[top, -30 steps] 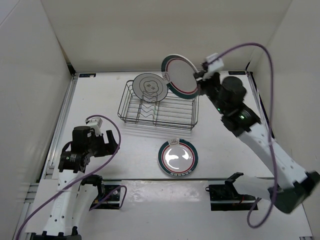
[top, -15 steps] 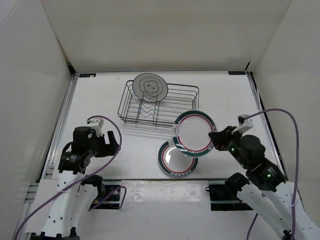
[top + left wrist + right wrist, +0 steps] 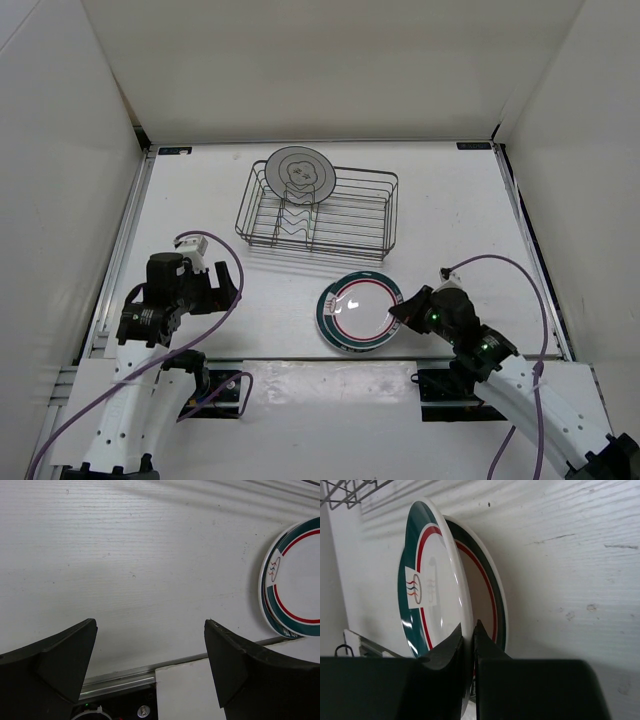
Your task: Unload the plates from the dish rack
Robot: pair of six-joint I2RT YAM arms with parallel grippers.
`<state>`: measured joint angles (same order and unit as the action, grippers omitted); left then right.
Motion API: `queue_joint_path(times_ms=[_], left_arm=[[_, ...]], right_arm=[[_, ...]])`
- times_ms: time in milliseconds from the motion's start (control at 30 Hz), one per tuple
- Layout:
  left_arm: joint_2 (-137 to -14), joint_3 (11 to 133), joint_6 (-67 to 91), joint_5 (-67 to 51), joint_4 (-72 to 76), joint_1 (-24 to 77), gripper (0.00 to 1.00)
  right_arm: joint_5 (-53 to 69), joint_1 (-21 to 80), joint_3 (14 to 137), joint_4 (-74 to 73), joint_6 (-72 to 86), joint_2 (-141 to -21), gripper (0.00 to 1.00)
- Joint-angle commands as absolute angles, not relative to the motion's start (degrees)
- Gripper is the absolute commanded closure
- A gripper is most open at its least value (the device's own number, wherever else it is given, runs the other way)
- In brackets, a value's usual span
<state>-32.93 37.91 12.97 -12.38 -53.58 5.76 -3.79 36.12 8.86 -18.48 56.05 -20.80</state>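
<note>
Teal and red ring the plate point(image 3: 362, 308) that the right end effector point(image 3: 405, 312) has clamped by its right rim, the two fingers pressed together on either face of the edge, as the right wrist view shows up close point(image 3: 468, 630). That plate hangs tilted just above a second teal-rimmed plate point(image 3: 487, 595), which lies flat on the white bench point(image 3: 200, 200) near the middle of its near edge; the gripped side is lifted off the lower plate, and whether the opposite edges touch cannot be told. Farther back, the wire dish rack point(image 3: 345, 215) sits at the centre of the bench, with a grey plate point(image 3: 298, 175) standing upright in its far left corner. Off to the left, well apart from plates and rack, the left end effector point(image 3: 225, 285) hovers over bare bench with its fingers spread wide and nothing between them.
</note>
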Motion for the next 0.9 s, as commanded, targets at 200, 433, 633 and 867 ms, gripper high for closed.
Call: queue_joint_path(times_ms=[200,433,633,867], left_arm=[[-33.22,37.88,13.27,-11.51,-53.70,5.98,0.00],[-33.31,37.79,13.27,-11.60,-53.70,5.98,0.00],[-33.31,37.71,13.27,-11.43,-53.53,5.80,0.00],[-33.58,37.71,13.36,-11.60,-53.53,5.98,0.00]], right_arm=[[-0.88,36.30,7.38,-2.99,60.29,-24.17,1.00],[1.21,36.30,8.78,-7.73,57.93,-25.22,0.72],[1.32,36.30,13.17,-17.73,54.05,-27.68,0.68],[0.35,36.21,19.06,-26.71,49.31,-30.49,0.45]])
